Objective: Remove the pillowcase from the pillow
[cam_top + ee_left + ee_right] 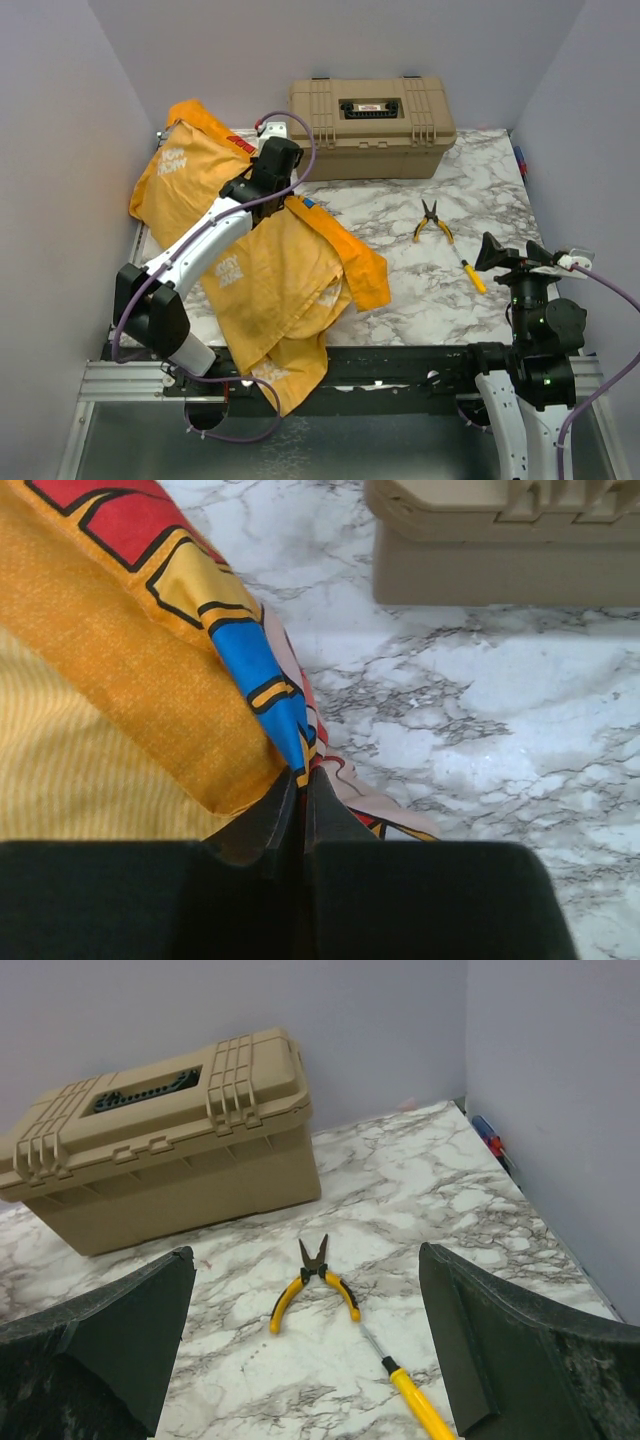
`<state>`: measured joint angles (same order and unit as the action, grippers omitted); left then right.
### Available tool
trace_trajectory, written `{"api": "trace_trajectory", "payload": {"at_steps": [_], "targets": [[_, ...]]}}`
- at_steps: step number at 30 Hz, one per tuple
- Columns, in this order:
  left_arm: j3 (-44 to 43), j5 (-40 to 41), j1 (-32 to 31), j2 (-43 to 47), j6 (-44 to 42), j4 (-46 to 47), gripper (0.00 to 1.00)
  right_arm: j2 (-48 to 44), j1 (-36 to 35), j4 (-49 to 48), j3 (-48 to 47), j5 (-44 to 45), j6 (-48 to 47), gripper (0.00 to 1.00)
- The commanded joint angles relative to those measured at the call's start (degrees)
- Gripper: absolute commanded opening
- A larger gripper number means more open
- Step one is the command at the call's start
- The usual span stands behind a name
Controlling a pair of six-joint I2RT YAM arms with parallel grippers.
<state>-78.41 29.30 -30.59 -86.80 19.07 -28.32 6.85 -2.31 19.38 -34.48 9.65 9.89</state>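
Note:
The orange-yellow pillowcase (280,280) lies crumpled over the table's left side, from the back left corner to the front edge, where a fold hangs over. White lettering shows on it. My left gripper (289,198) is at its far right edge, shut on a fold of the fabric. In the left wrist view the shut gripper (302,780) pinches a blue, red and yellow printed edge of the pillowcase (120,680). No white pillow shows; it is hidden or out of view. My right gripper (515,255) is open and empty over the right front, also open in its own view (305,1360).
A tan toolbox (372,113) stands at the back centre, also seen by the left wrist (500,540) and right wrist (160,1140). Yellow-handled pliers (432,222) (315,1285) and a yellow screwdriver (470,272) (415,1400) lie right of centre. Walls close in on three sides.

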Motion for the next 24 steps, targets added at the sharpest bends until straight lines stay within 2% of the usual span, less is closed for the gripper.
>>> {"api": "trace_trajectory", "payload": {"at_steps": [1,5,9,17,21,24], "targets": [[-6.73,-6.53,0.29,-2.39,0.71,4.38,0.10,-0.78,-0.48,-0.48,0.54,-0.85,-0.47,1.00],[-12.14,-9.75,0.48,-3.85,0.53,4.67,0.45,-0.63,-0.47,-0.48,0.49,-1.36,-0.41,1.00],[-13.11,-11.62,0.93,-2.19,0.33,4.68,0.63,-0.21,-0.51,-0.48,0.38,-2.21,-0.40,1.00],[-0.50,-13.19,3.07,10.05,-0.73,4.23,0.69,4.01,-0.53,0.62,-1.36,-5.35,1.17,1.00],[6.80,-13.25,3.27,18.11,-2.40,2.74,0.70,10.85,-0.50,2.62,-4.67,-10.17,2.05,1.00],[12.40,-14.22,3.20,23.97,-3.18,2.15,0.72,18.43,-0.50,5.07,-8.34,-17.42,2.65,1.00]]}}
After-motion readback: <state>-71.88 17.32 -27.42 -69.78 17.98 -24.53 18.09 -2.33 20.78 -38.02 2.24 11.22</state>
